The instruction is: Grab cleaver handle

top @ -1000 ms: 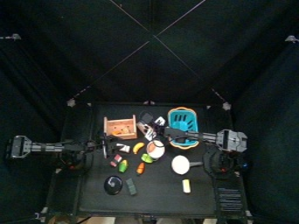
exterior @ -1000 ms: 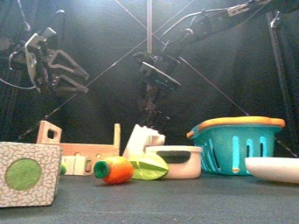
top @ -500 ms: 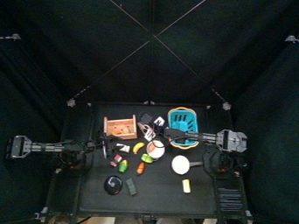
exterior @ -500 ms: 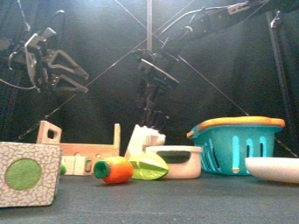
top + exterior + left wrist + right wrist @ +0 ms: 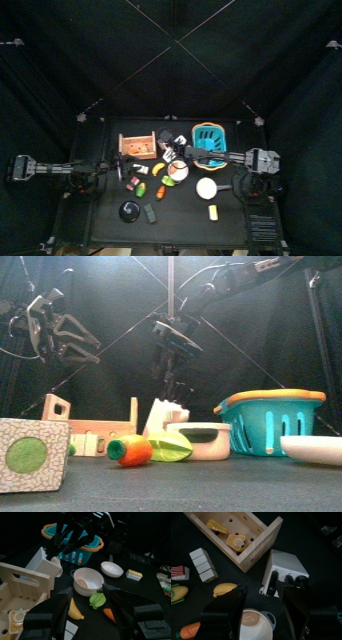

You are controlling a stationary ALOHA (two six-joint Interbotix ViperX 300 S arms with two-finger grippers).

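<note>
A white knife block (image 5: pixel 286 568) stands next to the wooden crate (image 5: pixel 236 536). Several black handles (image 5: pixel 271 589) stick out of it; I cannot tell which one is the cleaver's. My right gripper (image 5: pixel 264 606) is open and hangs straight above the block, apart from the handles. It also shows above the block (image 5: pixel 164 416) in the front view (image 5: pixel 171 374) and in the top view (image 5: pixel 174 150). My left gripper (image 5: pixel 93 614) is open and empty and rests raised at the table's left (image 5: pixel 103 172).
A teal basket (image 5: pixel 210 134) stands right of the block. A white pot (image 5: pixel 87 581), a white bowl (image 5: pixel 111 568), a green star fruit (image 5: pixel 98 600), a banana (image 5: pixel 73 609) and a carrot (image 5: pixel 110 615) lie in front. A cube with a green disc (image 5: pixel 30 456) stands front left.
My right gripper has shifted a little to the left, over the knife block. The left arm has not moved.
</note>
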